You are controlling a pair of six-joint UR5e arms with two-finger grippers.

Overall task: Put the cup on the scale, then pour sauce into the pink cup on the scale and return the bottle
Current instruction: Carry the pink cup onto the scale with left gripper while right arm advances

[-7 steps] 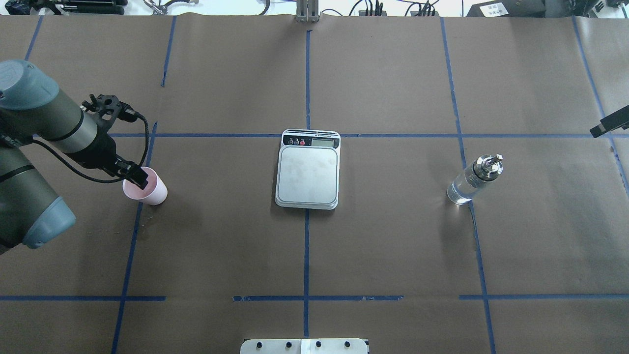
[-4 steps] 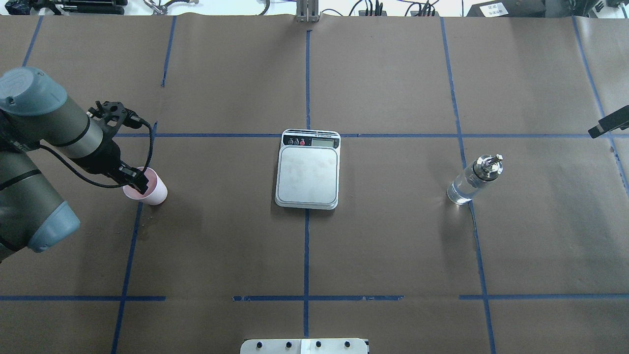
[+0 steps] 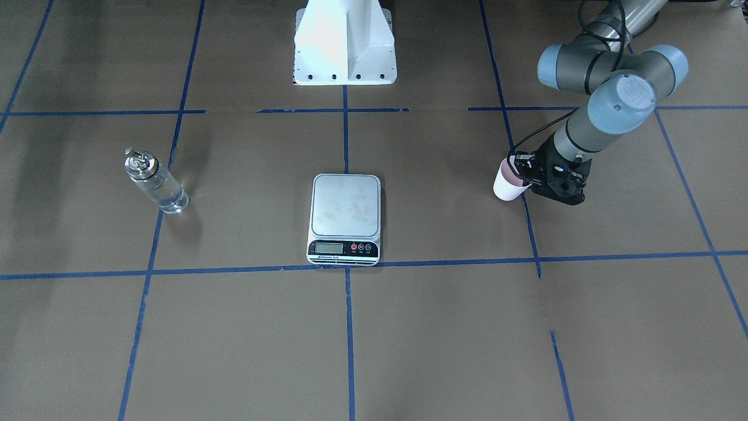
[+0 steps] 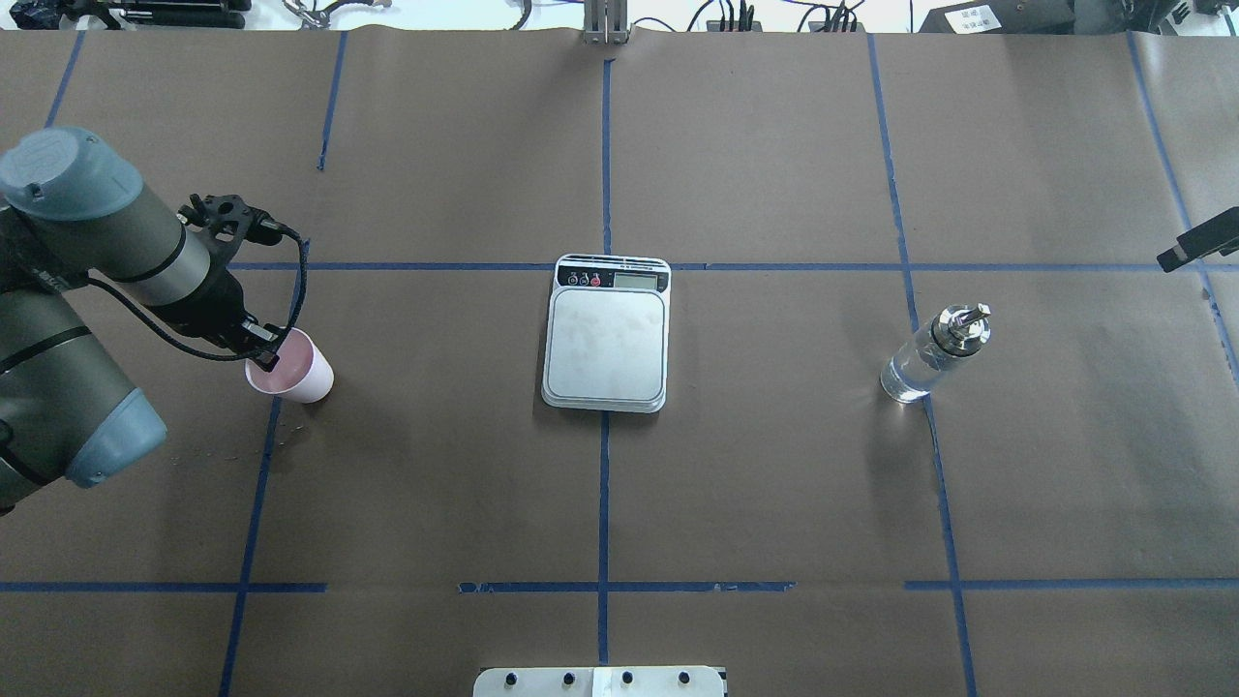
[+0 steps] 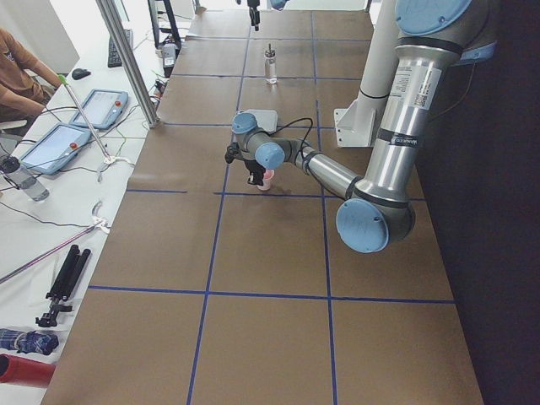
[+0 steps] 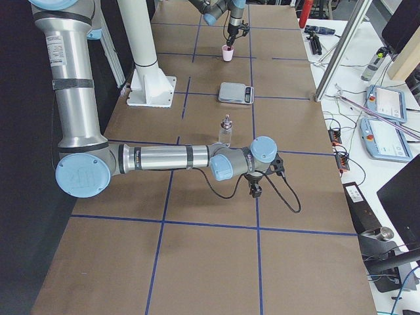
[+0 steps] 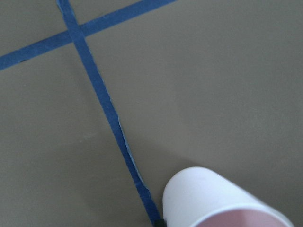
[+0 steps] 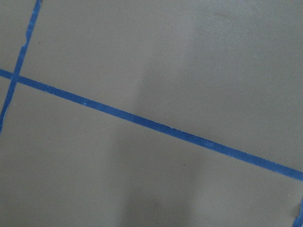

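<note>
**A:** How does the left arm (image 4: 145,261) stand?

**B:** It reaches out low with the wrist bent down. The left gripper (image 4: 263,354) is narrowed, pinching the rim of the cup (image 4: 295,373), which is upright by a blue tape line (image 4: 254,484).

**A:** And farther along?

**B:** The scale (image 4: 607,334) lies mid-table, well apart from the cup. Beyond it the bottle (image 4: 920,368) stands upright. The right gripper (image 6: 254,191) points down, and how its jaws stand cannot be told.

Scale (image 4: 607,339) between cup (image 4: 298,372) at left and bottle (image 4: 918,366) at right
</note>
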